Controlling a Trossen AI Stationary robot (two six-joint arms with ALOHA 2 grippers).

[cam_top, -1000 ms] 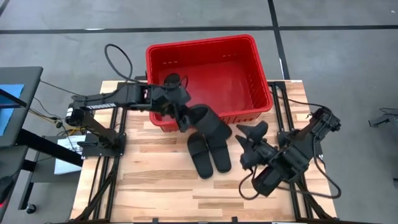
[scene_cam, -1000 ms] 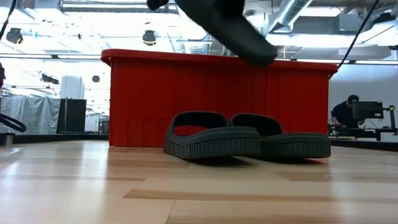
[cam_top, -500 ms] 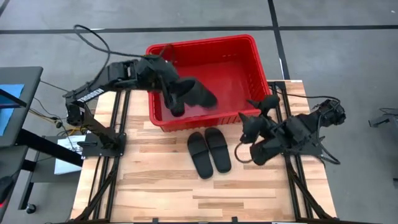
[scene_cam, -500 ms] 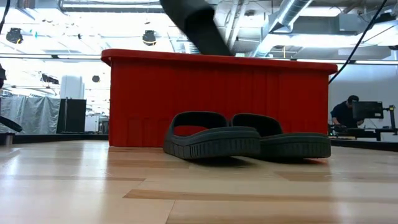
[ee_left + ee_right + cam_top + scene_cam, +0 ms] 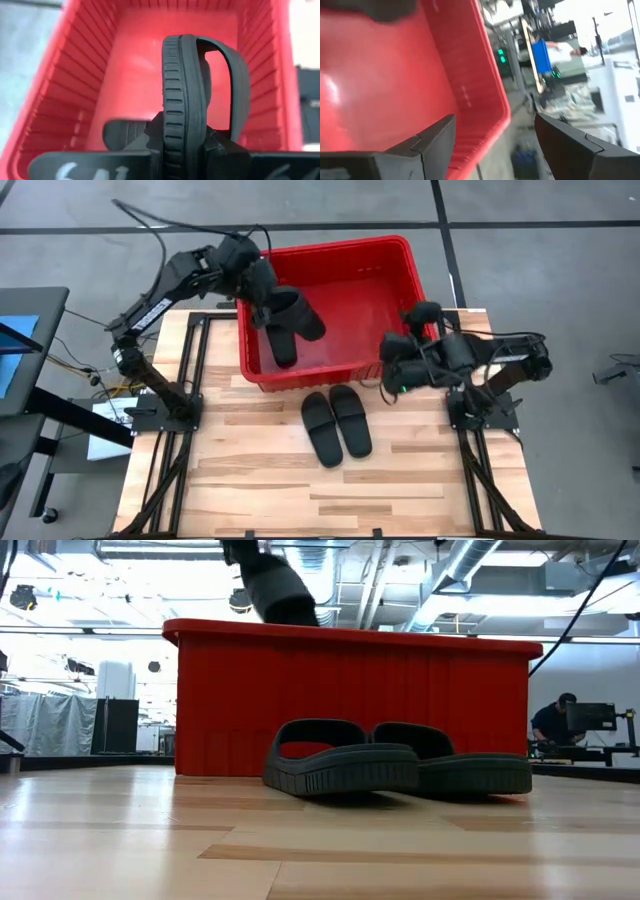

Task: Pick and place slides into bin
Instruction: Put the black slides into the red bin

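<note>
My left gripper (image 5: 272, 305) hangs over the left part of the red bin (image 5: 420, 290), shut on a black slide (image 5: 298, 318), which also shows above the bin's rim in the low view (image 5: 275, 585). Another slide (image 5: 120, 135) lies on the bin's floor below it. Two slides (image 5: 322, 430) (image 5: 352, 420) lie side by side, soles down, on the wooden table just in front of the bin. My right gripper (image 5: 393, 366) is open and empty at the bin's near right corner; its wrist view shows the bin's wall (image 5: 470, 95) between its fingers. My left gripper pinches the slide's sole (image 5: 182, 142) between its two fingers, one on each flat face, near one end. The fingers come from above, slanting down into the bin. The slide stands on edge, its strap (image 5: 235, 85) to one side, lifted clear of the bin's floor.
The bin's near wall (image 5: 350, 700) stands right behind the two slides on the table. The table's near half (image 5: 300, 490) is bare wood. A person sits at a screen (image 5: 565, 725) in the room beyond the table.
My left gripper has carried the slide from over the bin's near rim toward the far left, over the bin's left part, and the slide has turned on edge. My right gripper has swung from the table's near right toward the bin's near right corner.
</note>
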